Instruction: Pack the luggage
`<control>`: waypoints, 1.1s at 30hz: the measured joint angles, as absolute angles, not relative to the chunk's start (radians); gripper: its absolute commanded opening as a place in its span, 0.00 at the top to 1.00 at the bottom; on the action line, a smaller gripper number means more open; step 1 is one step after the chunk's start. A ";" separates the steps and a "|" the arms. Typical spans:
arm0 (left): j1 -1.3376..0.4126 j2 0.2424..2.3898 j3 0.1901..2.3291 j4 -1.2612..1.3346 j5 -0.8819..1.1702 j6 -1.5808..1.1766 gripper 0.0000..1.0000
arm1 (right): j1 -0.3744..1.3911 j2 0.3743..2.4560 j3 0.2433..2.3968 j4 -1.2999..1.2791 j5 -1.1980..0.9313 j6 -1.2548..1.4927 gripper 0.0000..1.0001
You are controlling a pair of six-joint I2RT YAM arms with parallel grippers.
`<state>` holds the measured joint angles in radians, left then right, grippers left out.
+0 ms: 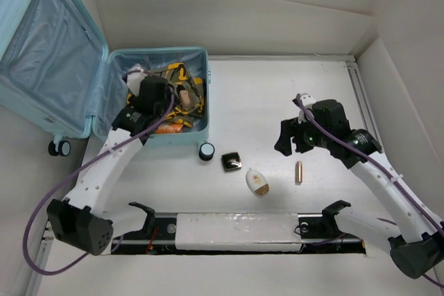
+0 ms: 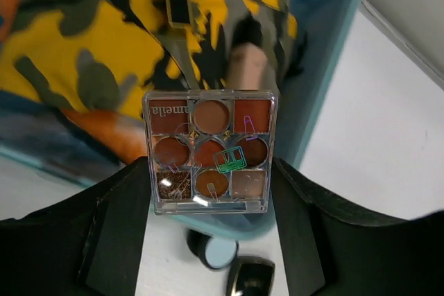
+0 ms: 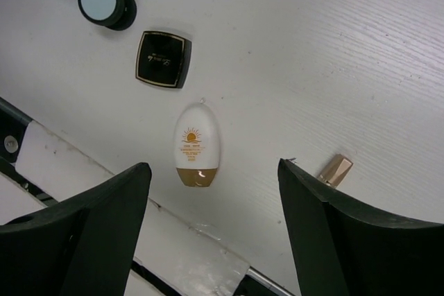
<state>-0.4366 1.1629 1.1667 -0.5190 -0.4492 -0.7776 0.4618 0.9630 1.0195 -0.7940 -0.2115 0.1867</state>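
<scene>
Left arm (image 1: 104, 171) and right arm (image 1: 399, 195): white link shells, black joint housings, black base blocks. One purple cable (image 1: 26, 240) runs loose along each, base to wrist. Left gripper (image 2: 208, 171) and right gripper (image 3: 214, 171): matte black, broad angular fingers (image 3: 83, 240). White cap (image 1: 306, 98) at each wrist.

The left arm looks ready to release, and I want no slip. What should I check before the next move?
1. Palette clamped in the left gripper: ok.
2. Left gripper above the open luggage: ok.
3. Room beside the camouflage cloth below: cannot tell.
4. Right gripper open, empty, away from the luggage: ok.
5. Compact, bottle and tube packed: not ok, all on the table.
</scene>
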 measured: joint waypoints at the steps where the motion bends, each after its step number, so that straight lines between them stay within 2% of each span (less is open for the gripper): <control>1: -0.359 1.180 1.175 -0.501 -0.411 -0.743 0.68 | 0.467 0.966 1.020 -0.792 -0.212 0.187 0.20; 5: -0.107 1.320 1.223 -0.442 -0.330 -0.641 0.68 | 0.498 0.971 1.030 -0.788 -0.212 0.189 0.20; 8: -0.007 1.421 1.239 -0.426 -0.305 -0.598 0.68 | 0.517 0.969 1.039 -0.780 -0.208 0.192 0.20; 12: 0.074 1.488 1.239 -0.422 -0.251 -0.567 0.54 | 0.532 0.957 1.040 -0.777 -0.189 0.208 0.20; 13: 0.090 1.496 1.239 -0.420 -0.241 -0.564 0.46 | 0.532 0.949 1.040 -0.777 -0.184 0.211 0.20; 18: 0.138 1.499 1.238 -0.413 -0.213 -0.554 0.26 | 0.542 0.917 1.040 -0.778 -0.167 0.226 0.20; 26: 0.073 1.313 1.244 -0.395 -0.150 -0.506 0.26 | 0.567 0.930 1.039 -0.777 -0.156 0.244 0.20; 29: 0.065 1.257 1.245 -0.394 -0.102 -0.497 0.29 | 0.571 0.945 1.039 -0.777 -0.141 0.248 0.21; 33: 0.003 1.168 1.197 -0.399 -0.034 -0.488 0.29 | 0.571 0.947 1.039 -0.777 -0.087 0.257 0.30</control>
